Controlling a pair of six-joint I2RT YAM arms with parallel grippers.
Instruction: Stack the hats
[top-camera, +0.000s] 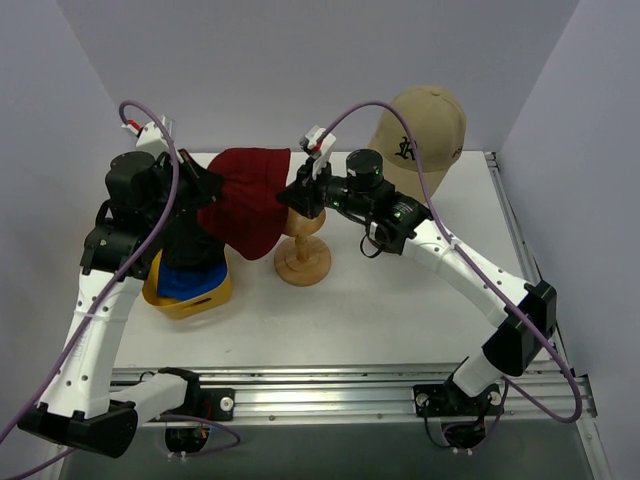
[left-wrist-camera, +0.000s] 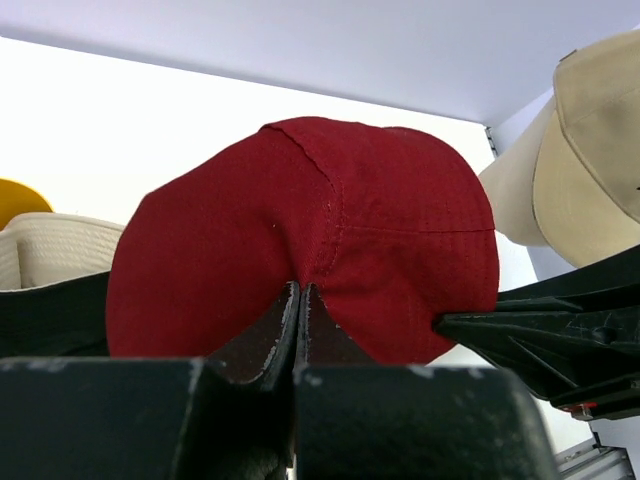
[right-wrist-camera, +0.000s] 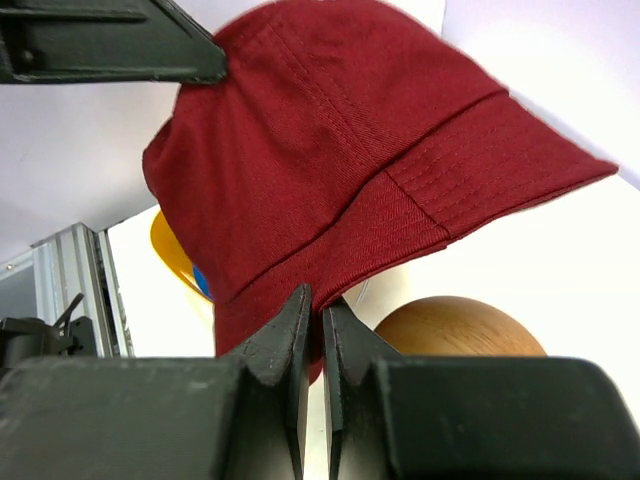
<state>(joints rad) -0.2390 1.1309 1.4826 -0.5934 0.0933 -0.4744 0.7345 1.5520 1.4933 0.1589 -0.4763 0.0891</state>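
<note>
Our left gripper (left-wrist-camera: 298, 292): fingers pinched tight on dark red bucket hat (left-wrist-camera: 320, 220) fabric. Our right gripper (right-wrist-camera: 318, 302): fingers clamped on same hat's brim edge. We hold hat raised between both grippers, off table (top-camera: 400, 310), brim just over round knob of wooden stand (top-camera: 302, 258). In top view, hat sits at stand's 10 o'clock. Yellow tray (top-camera: 215, 298) with bright blue cap (top-camera: 185, 283) at stand's 8 o'clock. Tan baseball cap (top-camera: 420, 130) at 1 o'clock, well apart.
</note>
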